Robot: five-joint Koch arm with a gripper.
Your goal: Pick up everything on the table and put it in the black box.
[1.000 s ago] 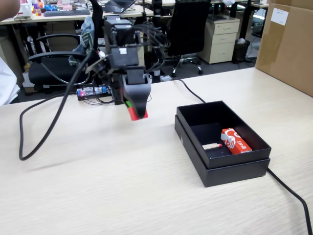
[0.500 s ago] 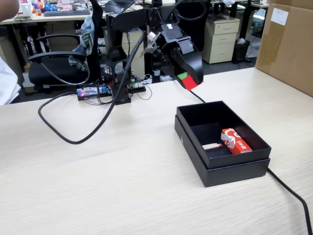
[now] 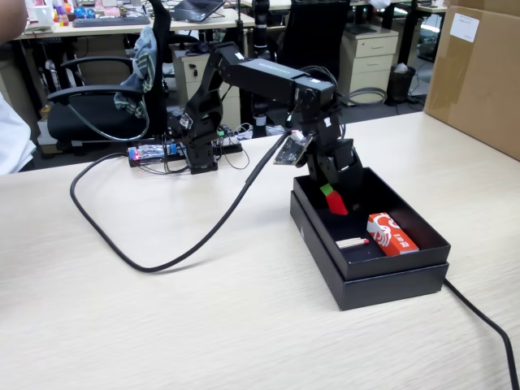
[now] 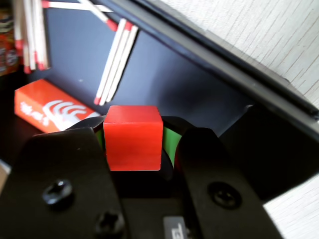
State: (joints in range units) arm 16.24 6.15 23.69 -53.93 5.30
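The cube [image 4: 132, 137] is plain solid red; the gripper [image 4: 134, 149] is black with green pads [image 4: 172, 144]; the box [image 3: 398, 276] is matte black; the packet [image 3: 392, 233] is orange-red with white print; the matches [image 4: 115, 64] are pale with red heads; the table [image 3: 162, 325] is light beige wood-grain.

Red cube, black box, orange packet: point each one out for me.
red cube [image 4: 132, 137], wrist view, its front face between the jaws.
black box [image 3: 382, 262], fixed view, its near wall.
orange packet [image 3: 392, 233], fixed view, its printed top.
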